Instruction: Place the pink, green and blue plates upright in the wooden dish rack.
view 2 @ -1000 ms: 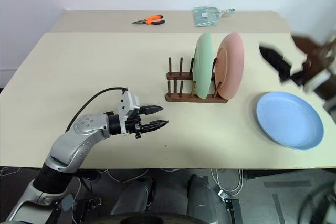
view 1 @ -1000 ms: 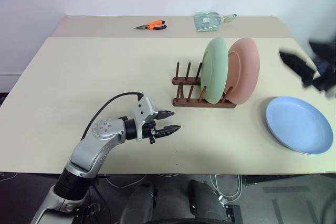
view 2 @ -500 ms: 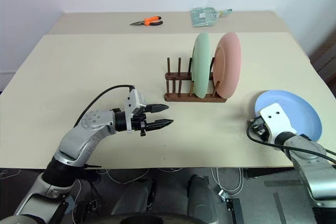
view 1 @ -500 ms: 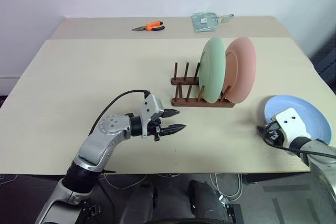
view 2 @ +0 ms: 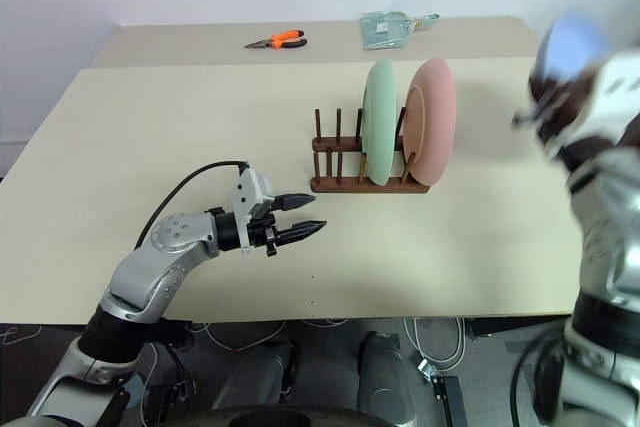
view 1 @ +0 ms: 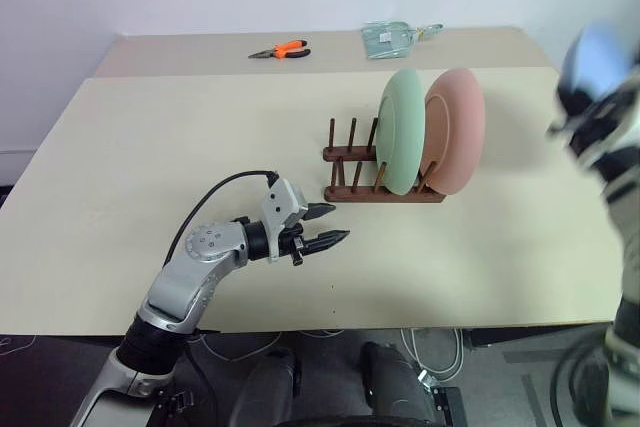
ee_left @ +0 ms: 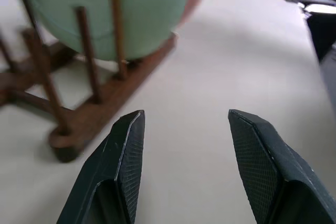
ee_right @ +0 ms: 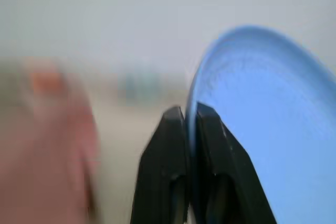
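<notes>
Plates: green plate point(view 1: 404, 132) and pink plate point(view 1: 455, 131) are standing upright in the wooden dish rack point(view 1: 352, 161) mid-bench; blue plate point(ee_right: 262, 129) is hanging in the air at far right, right gripper point(ee_right: 190, 116) fingers clamping its rim, racking left to do. Left gripper point(view 1: 330, 227) is hovering near the rack's free pegs, fingers apart and empty; orange pliers point(view 1: 281, 49) and a clear teal dustpan are lying well apart at the far edge, obstructing nothing.
</notes>
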Motion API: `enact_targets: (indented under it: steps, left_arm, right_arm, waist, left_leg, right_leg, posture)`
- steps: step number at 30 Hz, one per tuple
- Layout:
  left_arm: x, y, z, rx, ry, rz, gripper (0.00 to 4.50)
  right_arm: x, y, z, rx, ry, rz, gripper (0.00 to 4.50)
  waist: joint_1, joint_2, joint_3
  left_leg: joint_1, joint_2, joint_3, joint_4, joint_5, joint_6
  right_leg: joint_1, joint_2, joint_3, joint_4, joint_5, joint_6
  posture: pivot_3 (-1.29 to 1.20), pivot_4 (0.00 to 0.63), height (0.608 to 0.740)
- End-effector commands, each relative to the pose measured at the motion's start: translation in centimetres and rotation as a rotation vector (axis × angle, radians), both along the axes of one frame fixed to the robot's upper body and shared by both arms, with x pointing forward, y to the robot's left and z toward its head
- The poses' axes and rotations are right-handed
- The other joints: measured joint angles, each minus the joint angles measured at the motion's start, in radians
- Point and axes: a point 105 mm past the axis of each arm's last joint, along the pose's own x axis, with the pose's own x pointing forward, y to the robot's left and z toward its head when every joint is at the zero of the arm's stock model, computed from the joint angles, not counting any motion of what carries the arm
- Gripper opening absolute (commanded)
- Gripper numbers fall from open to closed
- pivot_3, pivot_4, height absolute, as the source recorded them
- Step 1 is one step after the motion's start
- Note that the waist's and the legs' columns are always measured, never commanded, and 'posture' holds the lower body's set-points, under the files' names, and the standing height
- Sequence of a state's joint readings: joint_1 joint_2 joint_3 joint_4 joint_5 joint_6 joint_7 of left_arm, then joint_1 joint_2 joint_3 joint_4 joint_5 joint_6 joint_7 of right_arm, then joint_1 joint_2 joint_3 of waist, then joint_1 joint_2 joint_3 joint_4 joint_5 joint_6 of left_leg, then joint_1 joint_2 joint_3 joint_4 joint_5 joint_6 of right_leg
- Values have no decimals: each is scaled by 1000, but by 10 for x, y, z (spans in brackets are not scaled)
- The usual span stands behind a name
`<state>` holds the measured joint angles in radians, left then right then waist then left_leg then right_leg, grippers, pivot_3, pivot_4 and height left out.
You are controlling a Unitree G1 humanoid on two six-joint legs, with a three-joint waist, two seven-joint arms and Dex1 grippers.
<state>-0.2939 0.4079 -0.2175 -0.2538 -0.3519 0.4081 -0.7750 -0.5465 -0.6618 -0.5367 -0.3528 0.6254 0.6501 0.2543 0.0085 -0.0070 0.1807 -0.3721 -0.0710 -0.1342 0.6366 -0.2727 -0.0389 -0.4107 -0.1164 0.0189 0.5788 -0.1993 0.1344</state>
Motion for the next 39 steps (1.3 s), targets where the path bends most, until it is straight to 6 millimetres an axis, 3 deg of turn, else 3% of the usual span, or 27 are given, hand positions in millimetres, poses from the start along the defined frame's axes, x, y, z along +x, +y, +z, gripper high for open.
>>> enact_targets:
  steps: [1, 4, 6, 8, 11, 14, 19, 29, 32, 33, 36, 39]
  left_arm:
    - [9, 5, 10, -15, -78, 61, 2595]
    - [15, 10, 6, -7, -93, 99, 2595]
    - [23, 23, 4, 1, -114, 163, 2595]
    - [31, 38, 1, 12, -127, 234, 2595]
    - [38, 57, -3, 44, -156, 303, 2595]
    - [39, 70, -4, 63, -173, 343, 2595]
    - [38, 77, -3, 65, -185, 365, 2595]
    - [38, 73, -1, 58, -192, 362, 2595]
    - [39, 72, -1, 57, -196, 359, 2595]
    - [39, 72, -1, 56, -197, 359, 2595]
    - [39, 71, 0, 56, -197, 356, 2595]
    - [39, 70, 0, 58, -198, 358, 2595]
  right_arm:
    - [-28, 58, 48, 94, -161, 354, 103]
    - [-40, 97, 67, 161, -193, 587, 103]
    - [-43, 139, 72, 272, -159, 813, 103]
    - [-35, 171, 66, 368, -81, 906, 103]
    - [-17, 200, 46, 482, 71, 930, 103]
    - [-9, 217, 30, 541, 167, 938, 103]
    - [7, 219, 7, 652, 275, 862, 103]
    - [22, 216, -39, 770, 456, 740, 103]
    - [28, 212, -42, 757, 449, 706, 1019]
    - [29, 211, -41, 748, 442, 700, 1528]
    - [28, 207, -26, 512, 314, 636, 2979]
    - [18, 196, -5, 292, 155, 618, 2979]
  waist:
    - [5, -4, -2]
    - [4, -4, -3]
    - [0, -4, -3]
    - [-15, -3, -3]
    - [-21, -4, -4]
    - [-19, -4, -4]
    - [-21, -4, -4]
    - [-26, -4, -4]
    - [-26, -4, -5]
    - [-26, -4, -5]
    - [-24, -3, -4]
    - [-24, -4, -4]
  left_leg:
    - [0, 0, -2, -2, 0, 0]
    - [0, -1, -3, -3, 0, 0]
    - [0, -1, -2, -2, 0, 0]
    - [1, -1, -1, -3, 0, 0]
    - [1, 0, -2, -4, 0, 0]
    - [-1, -1, -2, -4, 1, -2]
    - [-2, -2, -2, -4, 1, -2]
    - [-1, -1, -1, -5, 1, -2]
    - [-1, -1, -1, -5, 1, -2]
    - [-1, -1, -1, -5, 1, -2]
    - [-1, -1, -1, -5, 1, -2]
    - [-1, -1, 0, -4, 1, -2]
  right_leg:
    - [0, 0, -1, 0, 1, 1]
    - [0, -1, -3, -1, 2, 1]
    - [0, -2, -1, -1, 1, 0]
    - [-1, -1, 1, 0, 2, 0]
    - [-4, 1, 0, 3, 2, 0]
    - [-6, 0, 0, 4, 3, 1]
    - [-7, 0, 1, 4, 3, 1]
    - [-8, 1, 1, 6, 3, 1]
    - [-8, 1, 1, 6, 3, 1]
    - [-8, 1, 1, 6, 3, 1]
    - [-8, 1, 1, 6, 3, 1]
    - [-8, 1, 1, 5, 3, 1]
  posture:
    - [0, 150, 740]
    - [0, 150, 740]
    - [0, 150, 740]
    - [0, 150, 740]
    - [0, 150, 740]
    - [0, 150, 740]
    - [0, 150, 740]
    - [0, 150, 740]
    - [0, 150, 740]
    - [0, 150, 740]
    - [0, 150, 740]
    - [0, 150, 740]
